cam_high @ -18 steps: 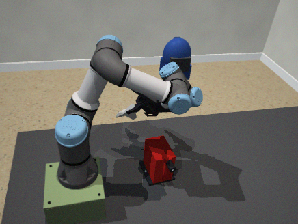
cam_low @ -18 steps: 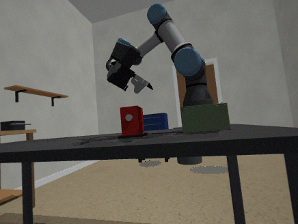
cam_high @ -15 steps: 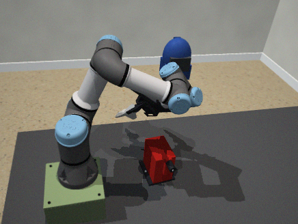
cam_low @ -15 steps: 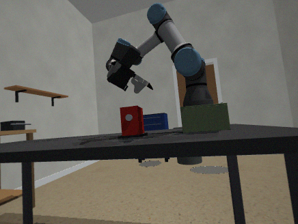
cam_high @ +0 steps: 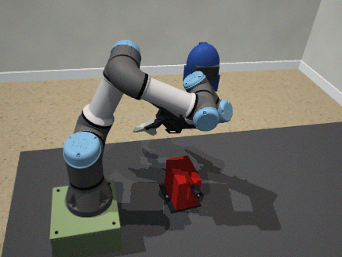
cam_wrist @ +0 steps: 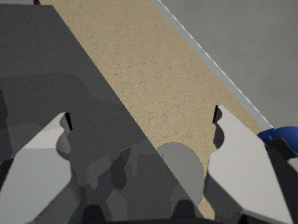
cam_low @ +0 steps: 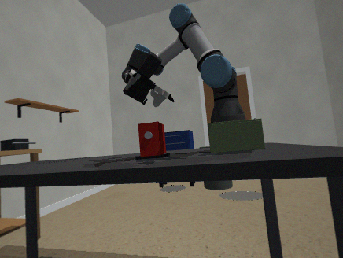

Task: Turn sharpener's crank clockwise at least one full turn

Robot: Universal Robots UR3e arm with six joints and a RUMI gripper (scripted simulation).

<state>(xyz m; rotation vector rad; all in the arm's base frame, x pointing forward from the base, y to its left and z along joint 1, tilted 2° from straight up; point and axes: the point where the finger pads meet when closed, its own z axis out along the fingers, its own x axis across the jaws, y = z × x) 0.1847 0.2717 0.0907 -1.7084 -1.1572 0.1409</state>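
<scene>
Sharpener (cam_high: 181, 183): red block, dark crank on side, black base | gripper (cam_high: 142, 127): open, holding nothing

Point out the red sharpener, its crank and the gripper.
Red sharpener (cam_high: 178, 184), top view, on its red front face.
Crank (cam_high: 196, 191), top view, on the dark handle sticking out of the sharpener's right side.
Gripper (cam_high: 146, 126), top view, between its fingertips, open and holding nothing.

open air above sharpener (cam_high: 181, 182), pincer (cam_high: 146, 126) unobstructed
</scene>
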